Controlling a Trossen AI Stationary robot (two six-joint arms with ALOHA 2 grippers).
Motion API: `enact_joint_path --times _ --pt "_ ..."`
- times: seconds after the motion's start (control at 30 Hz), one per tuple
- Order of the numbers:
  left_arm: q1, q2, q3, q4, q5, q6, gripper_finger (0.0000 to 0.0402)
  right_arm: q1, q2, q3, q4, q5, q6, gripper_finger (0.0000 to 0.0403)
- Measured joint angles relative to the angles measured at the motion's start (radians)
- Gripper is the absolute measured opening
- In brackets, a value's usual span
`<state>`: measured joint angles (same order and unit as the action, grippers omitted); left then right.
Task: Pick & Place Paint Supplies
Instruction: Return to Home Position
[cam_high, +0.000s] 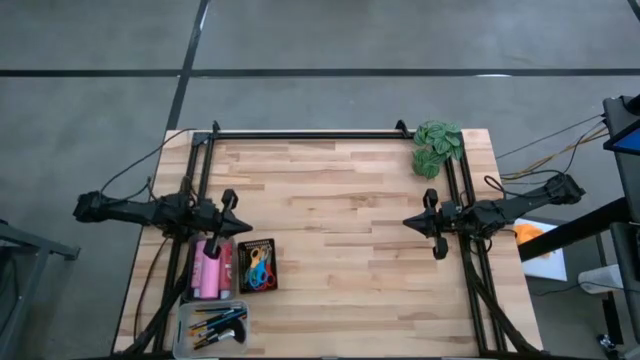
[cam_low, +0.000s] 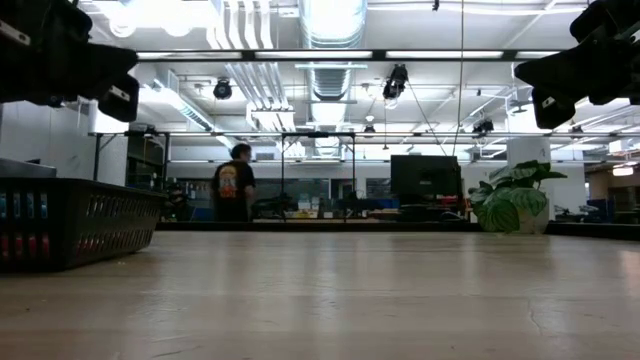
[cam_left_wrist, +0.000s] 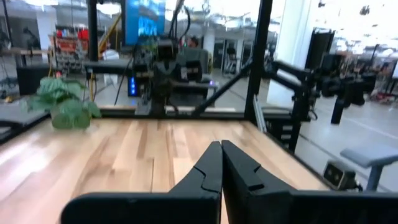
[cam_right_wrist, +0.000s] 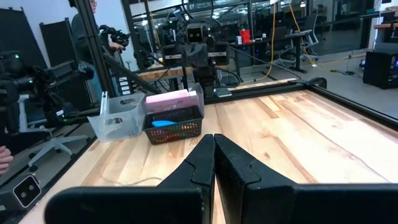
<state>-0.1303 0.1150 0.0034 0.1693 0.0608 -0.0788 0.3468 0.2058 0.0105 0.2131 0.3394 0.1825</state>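
We found the left gripper (cam_left_wrist: 221, 147) raised above the table's left side, its fingers pressed tight together, gripping nothing. The right gripper (cam_right_wrist: 214, 138) hung over the right side, fingertips touching, equally empty. The scissors (cam_high: 262, 270), with red, blue and orange handles, lay inside the black bin (cam_high: 241, 262) near the left arm. Just beside the bin we saw pink paint bottles (cam_high: 212, 270) lying in a clear tray (cam_high: 214, 298). The brushes (cam_high: 218, 323) lay in a second clear tray (cam_high: 182, 328) by the table's edge.
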Motion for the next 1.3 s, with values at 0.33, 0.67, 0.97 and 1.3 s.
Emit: enact_joint_path --times 0.33,0.67,0.97,1.3 --pt "0.000 -0.077 -0.001 -0.137 -0.008 0.000 0.0000 0.000 0.000 0.000 0.000 0.000 0.000 0.0009" --pt "0.001 -0.087 -0.001 -0.145 -0.016 0.000 0.0000 0.000 0.000 0.000 0.000 0.000 0.000 0.0009" --pt "0.001 -0.087 -0.001 -0.145 -0.016 0.000 0.0000 0.000 0.000 0.000 0.000 0.000 0.000 0.0009" --pt "0.000 -0.086 -0.002 -0.144 -0.016 0.000 0.0000 0.000 0.000 0.000 0.000 0.000 0.000 0.0009"
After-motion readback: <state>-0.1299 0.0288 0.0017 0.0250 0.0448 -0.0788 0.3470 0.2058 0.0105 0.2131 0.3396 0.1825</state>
